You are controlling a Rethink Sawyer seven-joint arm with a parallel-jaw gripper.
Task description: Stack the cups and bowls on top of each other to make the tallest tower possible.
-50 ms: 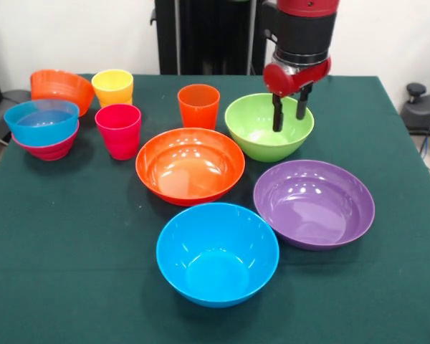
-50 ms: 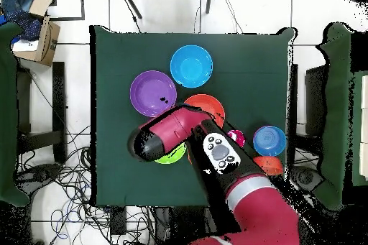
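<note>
A: Where is open room seen on the green tablecloth (image 1: 72,236)?

B: Bare cloth is seen along the lower left and bottom of the front view, and at the right edge beyond the purple bowl (image 1: 314,203). The upper left is crowded: a translucent orange bowl (image 1: 61,89), a yellow cup (image 1: 112,87), a red-pink cup (image 1: 118,130), and a translucent blue bowl (image 1: 41,120) nested in a magenta bowl (image 1: 49,147).

A: And the middle?

B: It is filled by the large orange bowl (image 1: 190,163), with the orange cup (image 1: 198,105) just behind it and the blue bowl (image 1: 217,252) below it.

A: How is the gripper (image 1: 289,113) placed?

B: It is held at the upper right over the lime green bowl (image 1: 269,126), its two black fingers (image 1: 277,115) spread apart and hovering above the bowl's right half; nothing is pinched. No tower is built; only the two small bowls are nested.
</note>
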